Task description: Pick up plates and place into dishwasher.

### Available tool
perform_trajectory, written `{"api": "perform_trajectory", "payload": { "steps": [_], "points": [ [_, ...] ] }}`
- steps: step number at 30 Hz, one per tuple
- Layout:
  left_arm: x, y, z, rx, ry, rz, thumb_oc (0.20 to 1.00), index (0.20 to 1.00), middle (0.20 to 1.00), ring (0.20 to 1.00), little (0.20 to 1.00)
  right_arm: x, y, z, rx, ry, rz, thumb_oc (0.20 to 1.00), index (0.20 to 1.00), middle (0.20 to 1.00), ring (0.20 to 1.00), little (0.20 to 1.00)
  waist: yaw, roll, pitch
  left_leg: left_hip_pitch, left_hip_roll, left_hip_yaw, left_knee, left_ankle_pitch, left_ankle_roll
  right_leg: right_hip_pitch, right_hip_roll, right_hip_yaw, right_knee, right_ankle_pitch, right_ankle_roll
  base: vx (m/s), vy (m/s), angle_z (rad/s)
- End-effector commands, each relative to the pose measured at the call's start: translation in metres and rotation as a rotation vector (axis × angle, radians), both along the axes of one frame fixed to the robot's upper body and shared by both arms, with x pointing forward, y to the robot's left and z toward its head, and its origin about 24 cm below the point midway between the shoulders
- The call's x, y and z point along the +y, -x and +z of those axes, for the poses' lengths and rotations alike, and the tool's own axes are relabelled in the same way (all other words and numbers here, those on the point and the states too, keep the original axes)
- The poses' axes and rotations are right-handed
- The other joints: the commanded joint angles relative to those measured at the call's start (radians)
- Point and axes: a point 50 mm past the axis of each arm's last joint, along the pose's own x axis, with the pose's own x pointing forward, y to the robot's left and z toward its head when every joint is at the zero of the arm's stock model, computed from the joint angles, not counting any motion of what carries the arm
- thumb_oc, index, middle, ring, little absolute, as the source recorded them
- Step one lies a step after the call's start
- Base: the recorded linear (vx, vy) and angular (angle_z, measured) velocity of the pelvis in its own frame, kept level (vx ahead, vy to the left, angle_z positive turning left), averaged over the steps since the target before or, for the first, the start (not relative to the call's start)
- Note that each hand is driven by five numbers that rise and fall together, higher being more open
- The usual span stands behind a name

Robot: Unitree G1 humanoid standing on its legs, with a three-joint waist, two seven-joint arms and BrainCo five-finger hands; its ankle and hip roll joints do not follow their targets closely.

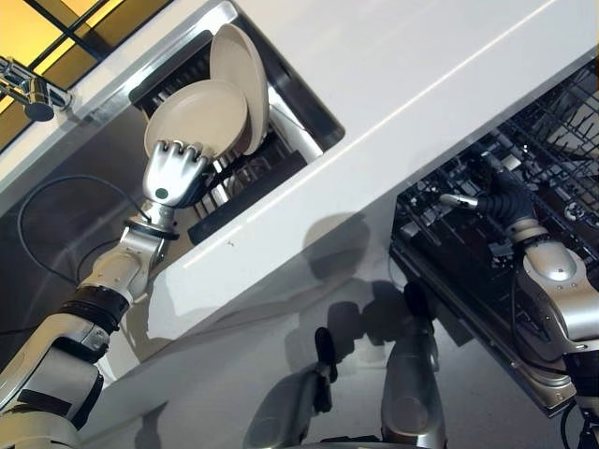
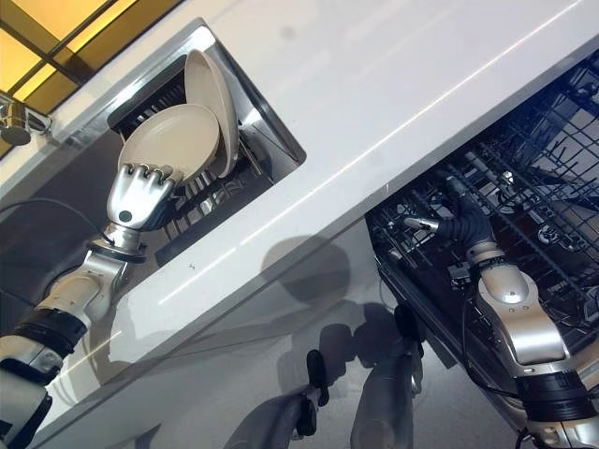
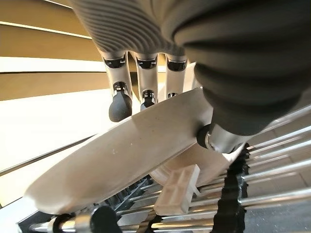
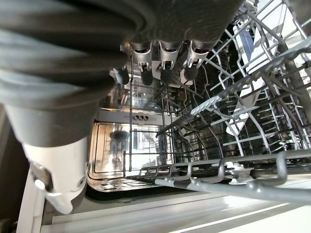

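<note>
Plates: two round beige plates stand in a dish rack [image 1: 245,178] set in the sink [image 1: 309,131] at the far left. The nearer plate [image 1: 201,117] leans toward the robot, its face showing; the second plate [image 1: 240,67] stands on edge just behind it, the two touching.
Plate surface: plain, matte, no pattern, with a shallow raised rim.
Dish rack: dark frame with metal rods; a small pale block [image 3: 177,190] sits among the rods under the plate.
Counter: a smooth white counter [image 1: 393,84] runs from near left to far right, with the steel-edged sink cut into it.
Faucet: a chrome faucet [image 1: 30,92] shows at the far left, beside a yellow-lit window [image 1: 56,23].
Dishwasher: open at the right, below the counter, its dark wire rack [image 2: 524,178] pulled out.
Left hand: the left hand [image 1: 173,173] is raised from the lower left, with the arm stretched up toward the sink. Its fingers [image 3: 120,104] lie over the lower edge of the nearer plate and the thumb presses the other face, pinching the plate.
Right hand: the right hand [image 2: 447,224] reaches into the wire rack, forearm angled up from the lower right. Its fingers are fully open and hold nothing.
</note>
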Motion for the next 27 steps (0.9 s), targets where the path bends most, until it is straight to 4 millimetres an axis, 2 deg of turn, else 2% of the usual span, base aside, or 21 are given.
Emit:
{"api": "perform_trajectory", "payload": {
  "steps": [1, 10, 18, 22, 27],
  "points": [
    [0.039, 0.014, 0.01, -0.16, 0.143, 0.162, 0.2, 0.2, 0.2, 0.2, 0.2, -0.004, 0.014, 0.031, -0.15, 0.026, 0.03, 1.0, 1.0, 1.0, 1.0, 1.0, 0.022, -0.025, -0.054, -0.081, -0.031, -0.008, 0.024, 0.101, -0.004, 0.007, 0.041, -0.06, 0.078, -0.007, -0.063, 0.0, 0.0, 0.0],
    [0.064, 0.039, 0.01, -0.43, 0.413, 0.227, 0.2, 0.2, 0.2, 0.2, 0.2, -0.014, 0.023, 0.019, -0.106, 0.018, 0.013, 1.0, 1.0, 1.0, 1.0, 1.0, 0.041, -0.029, -0.111, -0.027, -0.037, -0.026, 0.016, 0.088, -0.003, 0.063, 0.023, -0.087, 0.074, -0.025, -0.067, 0.05, -0.008, 0.04],
    [0.072, 0.056, 0.012, -0.531, 0.54, 0.2, 0.2, 0.2, 0.2, 0.2, 0.2, -0.02, 0.031, 0.009, -0.056, 0.011, 0.009, 1.0, 1.0, 1.0, 1.0, 1.0, 0.049, -0.026, -0.168, 0.036, -0.037, -0.041, 0.0, 0.073, -0.001, 0.131, 0.015, -0.109, 0.065, -0.047, -0.073, 0.07, -0.007, 0.07],
    [0.07, 0.066, 0.008, -0.573, 0.678, 0.091, 0.2, 0.2, 0.2, 0.2, 0.2, -0.023, 0.039, 0.004, -0.053, 0.004, 0.003, 1.0, 1.0, 1.0, 1.0, 1.0, 0.054, -0.029, -0.193, 0.067, -0.036, -0.048, -0.006, 0.062, 0.001, 0.164, 0.011, -0.124, 0.062, -0.06, -0.076, 0.04, -0.027, 0.04],
    [0.05, 0.08, 0.009, -0.558, 0.819, -0.154, 0.2, 0.2, 0.2, 0.2, 0.2, -0.024, 0.053, 0.003, -0.094, -0.013, -0.008, 1.0, 1.0, 1.0, 1.0, 1.0, 0.067, -0.04, -0.229, 0.102, -0.031, -0.061, -0.018, 0.058, 0.007, 0.205, 0.012, -0.145, 0.054, -0.069, -0.082, 0.0, -0.064, 0.09]
  ]
}}
